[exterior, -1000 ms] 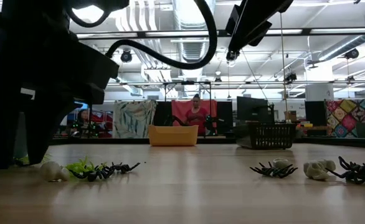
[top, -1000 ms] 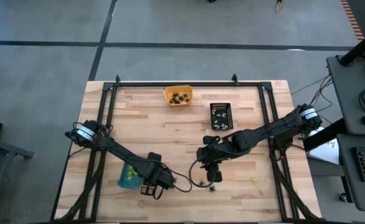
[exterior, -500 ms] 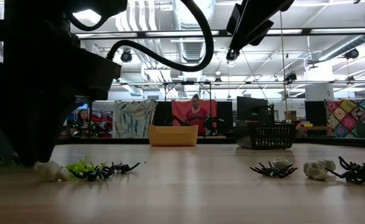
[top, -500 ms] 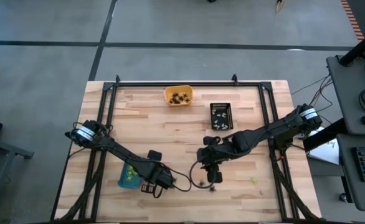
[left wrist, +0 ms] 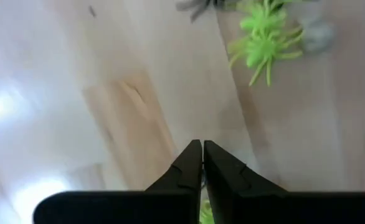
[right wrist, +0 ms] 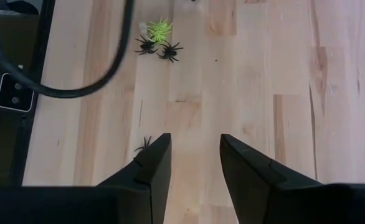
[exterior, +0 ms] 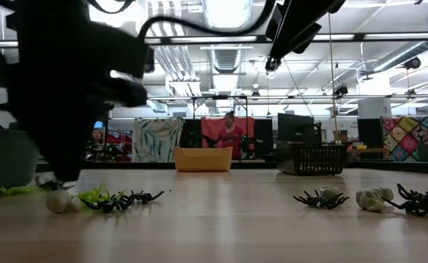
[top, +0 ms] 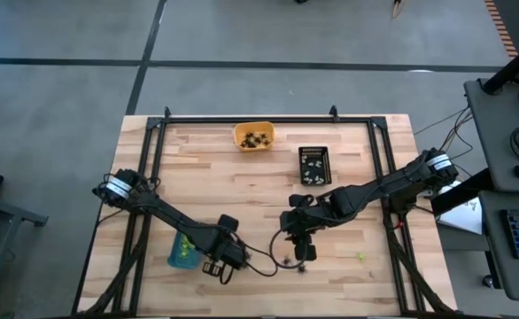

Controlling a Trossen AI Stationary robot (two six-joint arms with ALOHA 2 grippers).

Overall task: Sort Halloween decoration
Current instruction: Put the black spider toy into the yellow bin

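Observation:
The Halloween decoration lies loose on the wooden table. A lime-green spider (left wrist: 265, 45) and a whitish piece (exterior: 57, 201) sit close to my left gripper (left wrist: 202, 144). That gripper points down with its fingers shut, near the front edge beside the blue tray (top: 182, 252). A sliver of lime green (left wrist: 205, 211) shows farther back between its fingers. My right gripper (right wrist: 195, 155) hangs open above the table's middle (top: 299, 252). A black spider (right wrist: 144, 146) lies on the wood next to one of its fingers. My left gripper stands over a flat lime-green piece (exterior: 20, 190) that lies on the wood beside its tips. Its shut tips show in the low view, by the whitish piece. I cannot tell whether the fingers touch that piece or pinch any of it.
An orange tray (top: 253, 136) and a black tray (top: 313, 165) stand toward the far edge, both with pieces inside. More black spiders (exterior: 320, 199) and a whitish piece (exterior: 373, 199) lie near the front right. One green piece (top: 361, 258) lies alone. A person sits in the room behind.
My left gripper has shut its fingers and turned a little about its own axis, moving a few centimetres over the wood. In the low view its dark bulk has narrowed to a tip by the whitish piece, uncovering the flat green piece beside it.

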